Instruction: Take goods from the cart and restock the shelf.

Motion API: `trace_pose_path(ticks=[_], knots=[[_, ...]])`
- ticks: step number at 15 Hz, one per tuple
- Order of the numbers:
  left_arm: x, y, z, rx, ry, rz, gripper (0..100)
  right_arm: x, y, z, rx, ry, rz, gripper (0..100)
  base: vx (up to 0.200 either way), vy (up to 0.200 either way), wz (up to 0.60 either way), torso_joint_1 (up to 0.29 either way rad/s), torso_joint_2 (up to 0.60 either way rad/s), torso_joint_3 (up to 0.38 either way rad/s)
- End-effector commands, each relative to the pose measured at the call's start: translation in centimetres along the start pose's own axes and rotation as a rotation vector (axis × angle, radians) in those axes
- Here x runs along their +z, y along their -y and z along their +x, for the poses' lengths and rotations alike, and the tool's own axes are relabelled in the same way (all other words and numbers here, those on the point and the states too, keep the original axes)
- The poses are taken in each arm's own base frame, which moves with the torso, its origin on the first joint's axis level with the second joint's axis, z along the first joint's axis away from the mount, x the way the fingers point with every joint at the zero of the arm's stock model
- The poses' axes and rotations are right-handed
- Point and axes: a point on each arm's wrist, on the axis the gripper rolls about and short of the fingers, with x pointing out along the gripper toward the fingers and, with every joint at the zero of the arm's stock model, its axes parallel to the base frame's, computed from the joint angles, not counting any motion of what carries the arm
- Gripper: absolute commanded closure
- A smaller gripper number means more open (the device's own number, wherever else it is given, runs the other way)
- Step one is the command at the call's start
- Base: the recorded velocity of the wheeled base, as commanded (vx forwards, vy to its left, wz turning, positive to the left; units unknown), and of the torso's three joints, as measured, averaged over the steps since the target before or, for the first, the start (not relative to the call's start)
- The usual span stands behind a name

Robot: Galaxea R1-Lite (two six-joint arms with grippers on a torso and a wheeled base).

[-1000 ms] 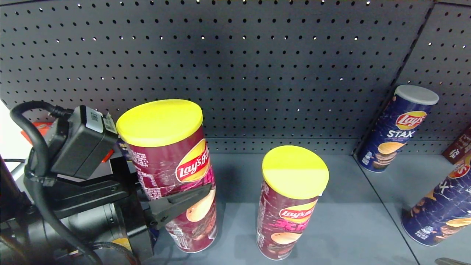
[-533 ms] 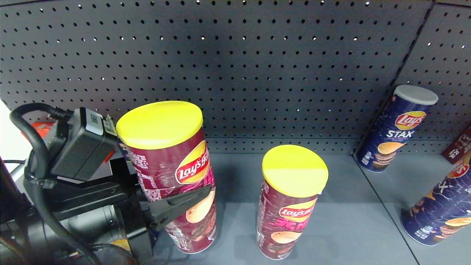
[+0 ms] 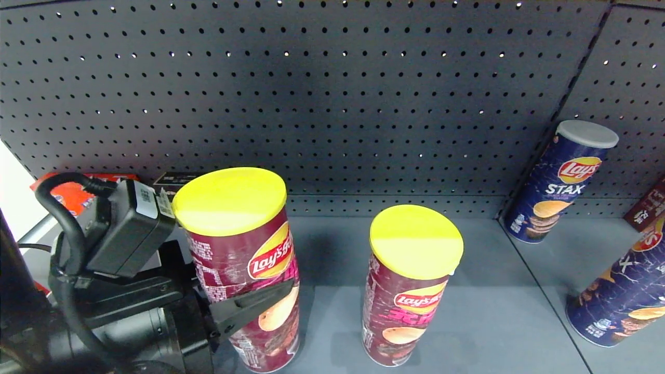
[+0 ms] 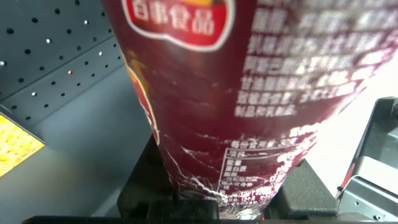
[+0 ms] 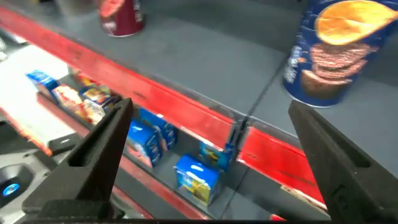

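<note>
The left jaws are clamped on a maroon can [image 3: 241, 259] with a yellow lid, one finger [image 3: 254, 304] laid across the lower half of its front. In the left wrist view the can [image 4: 249, 81] is seen rising straight out of the grip. Its long axis is held upright, so the shelf [image 3: 493, 322] lies directly beneath the jaws. Whether the base is already touching the shelf cannot be told. The release is judged to fall to the left arm, since the load is carried by it.

To the right of these jaws, apart by a clear gap, a second maroon can [image 3: 410, 291] is stood on the shelf. Behind both, the pegboard [image 3: 332, 104] is seen.

The right jaws are spread wide with nothing between them, held off the red shelf edge [image 5: 186, 112]. Beyond them a blue can [image 5: 329, 50] is stood.

Two maroon cans are counted. Two blue cans are counted as well: one [image 3: 563, 182] against the pegboard, one [image 3: 618, 301] nearer the front.
</note>
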Motion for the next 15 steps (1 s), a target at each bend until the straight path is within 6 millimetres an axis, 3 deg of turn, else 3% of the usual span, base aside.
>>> trace_pose_path(ticks=[1,15], knots=[[0.0,0.1,-0.5,0.004,0.009,0.000,100,0.0,0.1,0.0,-0.027,-0.004,-0.002,0,0.000,0.000,0.00,0.000,0.00,0.000],[1.1,-0.2,-0.3,0.020,0.087,0.017,100,-0.1,0.1,0.0,-0.016,-0.004,0.050,0,0.000,0.000,0.00,0.000,0.00,0.000]])
